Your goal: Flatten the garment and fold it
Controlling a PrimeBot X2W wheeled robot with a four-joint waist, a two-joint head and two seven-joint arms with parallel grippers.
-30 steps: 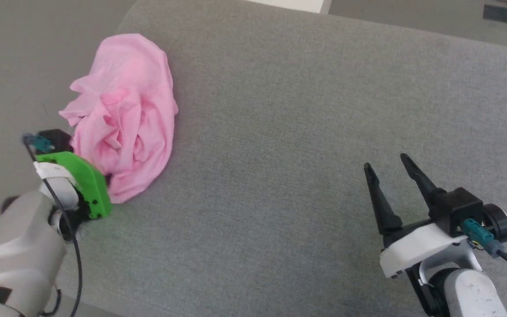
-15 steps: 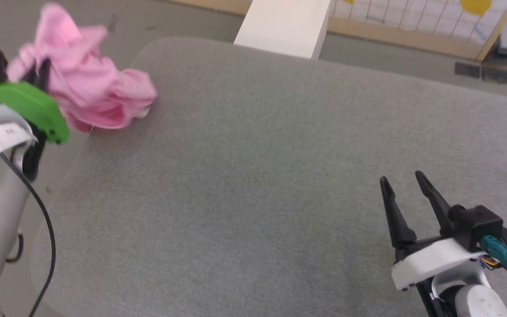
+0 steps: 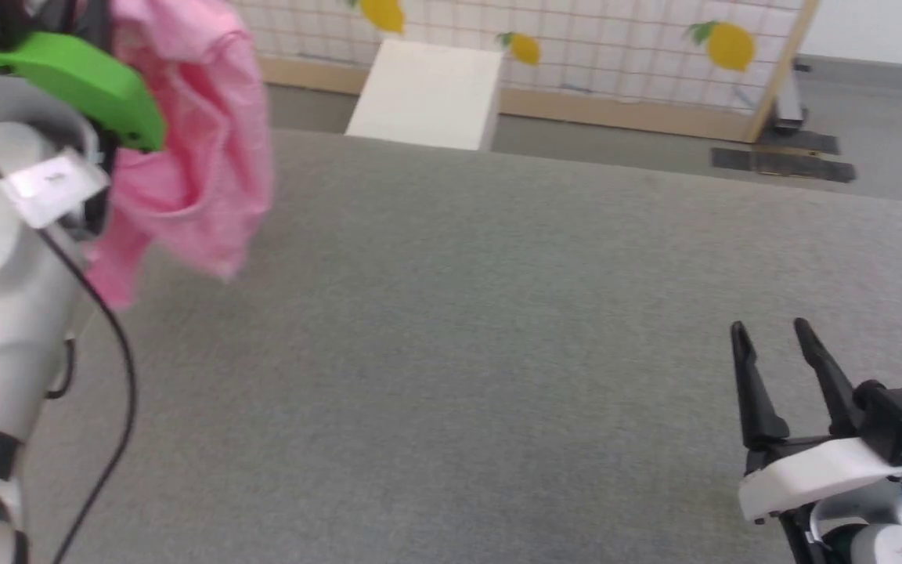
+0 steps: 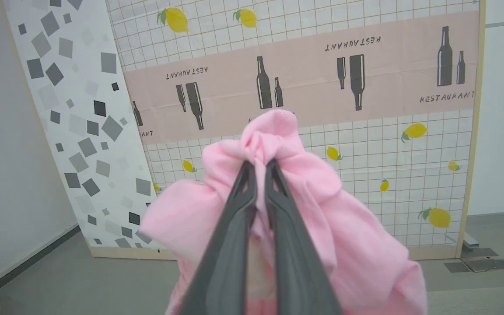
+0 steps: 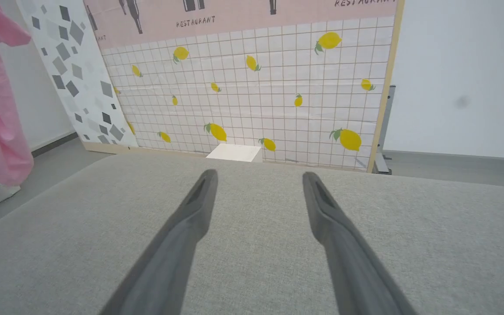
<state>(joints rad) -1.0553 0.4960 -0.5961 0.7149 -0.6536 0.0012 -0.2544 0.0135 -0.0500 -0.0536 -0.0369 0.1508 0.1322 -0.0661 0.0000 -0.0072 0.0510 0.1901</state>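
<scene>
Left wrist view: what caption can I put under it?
Left gripper pinching the bunched pink garment before a lemon-patterned wall.

the garment hangs from the left gripper over the bench's left end, the right gripper low over its right side, a box and screen behind.

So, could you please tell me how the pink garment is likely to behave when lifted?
Probably floppy: the garment droops in loose folds around the left gripper's shut fingers. Likely light, since one small pinch carries it.
</scene>
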